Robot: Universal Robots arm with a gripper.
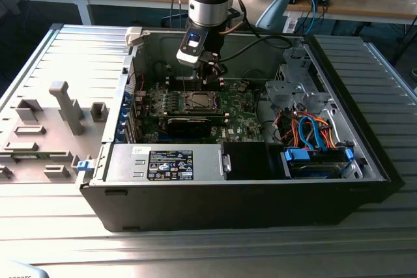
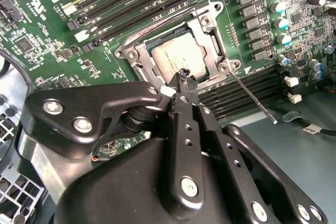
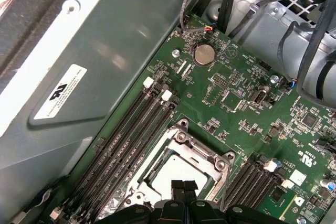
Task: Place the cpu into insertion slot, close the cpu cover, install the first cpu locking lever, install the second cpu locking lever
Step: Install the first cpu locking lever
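The cpu [image 2: 173, 57] lies in the insertion slot [image 2: 137, 52], its dull silver top showing in both wrist views [image 3: 176, 170]. The cpu cover [image 2: 207, 34] lies flat over it as a silvery frame [image 3: 202, 148]. One thin locking lever [image 2: 253, 97] sticks out from the socket's corner over the memory slots, unlatched. My gripper [image 2: 184, 77] hovers just over the socket's edge, fingers shut together with nothing between them; the fingertips [image 3: 178, 186] meet above the cpu. In the exterior view the gripper [image 1: 207, 75] hangs just above the socket [image 1: 197, 101].
Rows of black memory slots [image 3: 126, 140] flank the socket on both sides. The open computer case [image 1: 365, 154] surrounds the board, with a power supply [image 1: 169, 164] in front, cables and a blue drive bay [image 1: 316, 157] at the exterior view's right, and a grey wall [image 3: 94, 77] close by.
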